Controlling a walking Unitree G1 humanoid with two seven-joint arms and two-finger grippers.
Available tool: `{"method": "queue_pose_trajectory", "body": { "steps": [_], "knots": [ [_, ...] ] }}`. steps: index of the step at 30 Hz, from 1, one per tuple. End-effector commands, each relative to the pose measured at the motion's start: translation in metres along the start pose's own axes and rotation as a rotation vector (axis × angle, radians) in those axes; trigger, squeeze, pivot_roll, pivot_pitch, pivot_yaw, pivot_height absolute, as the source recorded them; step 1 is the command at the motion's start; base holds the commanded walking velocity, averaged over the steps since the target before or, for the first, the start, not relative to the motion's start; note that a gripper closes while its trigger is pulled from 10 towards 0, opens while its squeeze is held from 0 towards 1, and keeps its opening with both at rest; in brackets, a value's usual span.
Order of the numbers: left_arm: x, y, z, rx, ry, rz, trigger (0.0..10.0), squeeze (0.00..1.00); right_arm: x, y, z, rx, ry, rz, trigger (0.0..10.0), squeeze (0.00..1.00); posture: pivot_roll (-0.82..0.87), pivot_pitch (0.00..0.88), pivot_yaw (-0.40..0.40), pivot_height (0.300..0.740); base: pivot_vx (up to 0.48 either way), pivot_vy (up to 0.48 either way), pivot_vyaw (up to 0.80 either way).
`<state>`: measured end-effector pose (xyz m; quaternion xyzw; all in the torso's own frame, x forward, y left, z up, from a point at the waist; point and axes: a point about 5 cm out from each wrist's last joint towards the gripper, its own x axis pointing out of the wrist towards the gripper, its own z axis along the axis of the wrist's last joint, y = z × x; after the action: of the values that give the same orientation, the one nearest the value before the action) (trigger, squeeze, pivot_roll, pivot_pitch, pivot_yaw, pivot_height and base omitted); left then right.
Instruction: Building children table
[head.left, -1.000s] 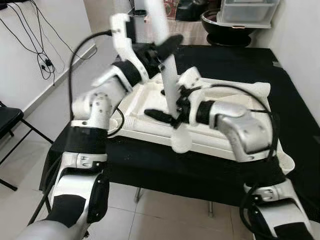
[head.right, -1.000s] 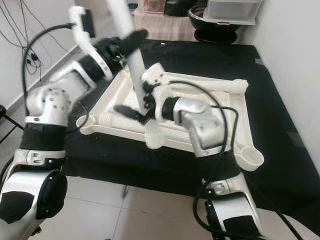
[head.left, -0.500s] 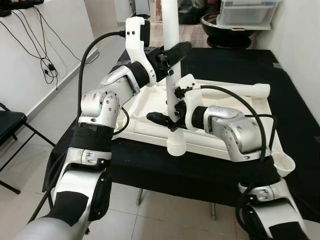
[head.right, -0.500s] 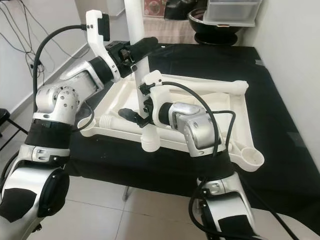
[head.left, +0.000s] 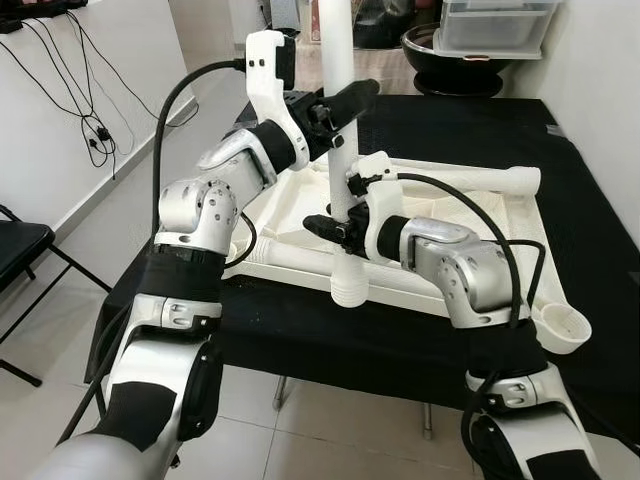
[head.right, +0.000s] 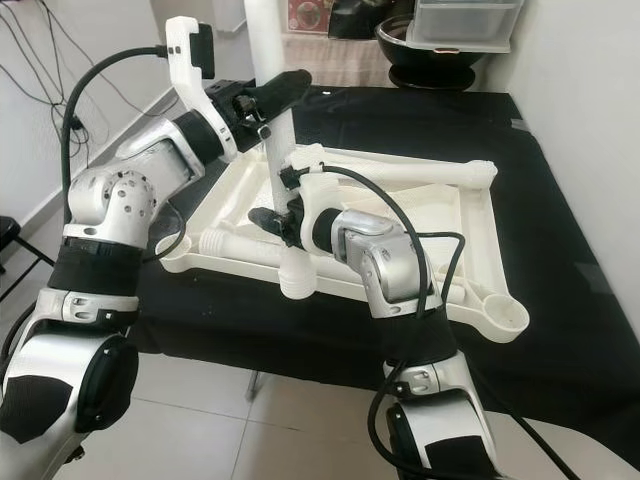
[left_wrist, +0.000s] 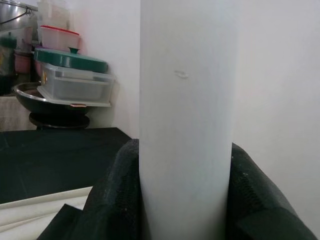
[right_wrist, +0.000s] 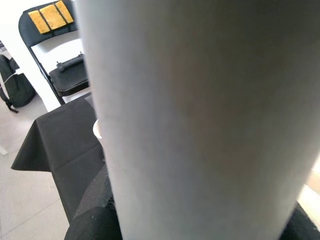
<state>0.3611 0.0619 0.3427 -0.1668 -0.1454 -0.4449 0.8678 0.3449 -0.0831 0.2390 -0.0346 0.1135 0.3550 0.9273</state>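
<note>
Early stage — both the left gripper (head.left: 338, 105) and right gripper (head.left: 335, 226) clamp one upright table leg (head.left: 340, 180) over the inverted tabletop (head.left: 455, 215) near the black worktop's (head.left: 300, 335) front edge, unattached

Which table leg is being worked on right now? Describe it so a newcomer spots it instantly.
On the black-draped table lies the upturned white tabletop. Above its near edge stands a white leg, clamped by both grippers, left above right. Unlike the legs lying flat, it stands upright.

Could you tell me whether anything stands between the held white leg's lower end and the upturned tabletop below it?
Nothing visible does: the white leg, gripped by left gripper and right gripper, hangs upright, its flared end just above the tabletop near edge.
</note>
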Motion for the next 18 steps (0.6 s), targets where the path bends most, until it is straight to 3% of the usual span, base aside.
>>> {"method": "queue_pose_trajectory", "body": {
  "steps": [1, 8, 9, 10, 11, 15, 16, 17, 18],
  "knots": [
    [0.015, -0.023, 0.013, -0.001, -0.057, -0.125, 0.0, 0.0, 0.007, 0.007, -0.013, 0.026, 0.067, 0.021, 0.0, 0.0, -0.04, 0.014, 0.04, 0.74, 0.0, 0.0, 0.0],
    [0.018, -0.028, 0.016, -0.004, -0.077, -0.137, 0.0, 0.0, 0.008, 0.007, -0.012, 0.044, 0.057, 0.009, 0.0, 0.0, -0.04, 0.015, 0.042, 0.74, 0.0, 0.0, 0.0],
    [0.019, -0.028, 0.017, 0.007, -0.089, -0.135, 0.7, 0.09, 0.008, 0.007, -0.011, 0.047, 0.044, 0.004, 0.0, 0.0, -0.04, 0.014, 0.043, 0.74, 0.0, 0.0, 0.0],
    [0.019, -0.028, 0.018, 0.015, -0.097, -0.134, 0.7, 0.09, 0.008, 0.007, -0.01, 0.049, 0.035, 0.001, 0.0, 0.0, -0.04, 0.014, 0.043, 0.74, 0.0, 0.0, 0.0],
    [0.018, -0.029, 0.02, 0.013, -0.105, -0.138, 10.0, 1.0, 0.008, 0.005, -0.007, 0.055, 0.014, -0.007, 0.0, 0.0, -0.04, 0.016, 0.042, 0.74, 0.0, 0.0, 0.0],
    [0.014, -0.026, 0.028, 0.014, -0.126, -0.13, 10.0, 1.0, 0.007, -0.001, 0.002, 0.091, -0.056, -0.047, 0.0, 0.0, -0.05, 0.016, 0.043, 0.74, 0.0, 0.0, 0.0],
    [0.009, -0.023, 0.035, 0.019, -0.149, -0.122, 10.0, 1.0, 0.005, -0.005, 0.005, 0.096, -0.081, -0.062, 2.7, 0.0, -0.05, 0.021, 0.042, 0.74, 0.0, 0.0, 0.0],
    [0.006, -0.021, 0.04, 0.024, -0.165, -0.118, 10.0, 1.0, 0.003, -0.008, 0.007, 0.099, -0.098, -0.073, 10.0, 0.0, -0.05, 0.022, 0.042, 0.74, 0.0, 0.0, 0.0],
    [-0.002, -0.019, 0.056, 0.016, -0.212, -0.117, 10.0, 1.0, 0.0, -0.015, 0.013, 0.12, -0.147, -0.095, 10.0, 0.0, -0.04, 0.023, 0.039, 0.74, 0.0, 0.0, 0.0]
  ]
}}
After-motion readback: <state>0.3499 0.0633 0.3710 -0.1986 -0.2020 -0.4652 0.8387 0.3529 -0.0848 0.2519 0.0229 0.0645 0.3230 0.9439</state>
